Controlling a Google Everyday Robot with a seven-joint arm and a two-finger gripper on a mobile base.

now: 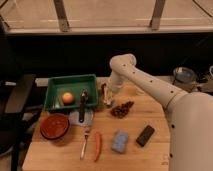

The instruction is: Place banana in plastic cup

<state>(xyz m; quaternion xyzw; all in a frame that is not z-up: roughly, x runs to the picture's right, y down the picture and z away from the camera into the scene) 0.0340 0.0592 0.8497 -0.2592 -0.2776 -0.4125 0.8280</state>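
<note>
A green tray [60, 85] holds an orange-coloured fruit [67, 97] at the left of the wooden table [150, 155]. Just right of the tray, the gripper [106, 95] points down, its jaws open by the banana [106, 96] — pale, upright, lower end near the tabletop. A grape bunch [121, 109] lies beside it. No readable writing anywhere.

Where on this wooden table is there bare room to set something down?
Bare wood lies right of the black phone-like block, and along the front edge by the blue sponge. It is crowded around the green tray, red bowl, fork, carrot and the gripper.
</note>
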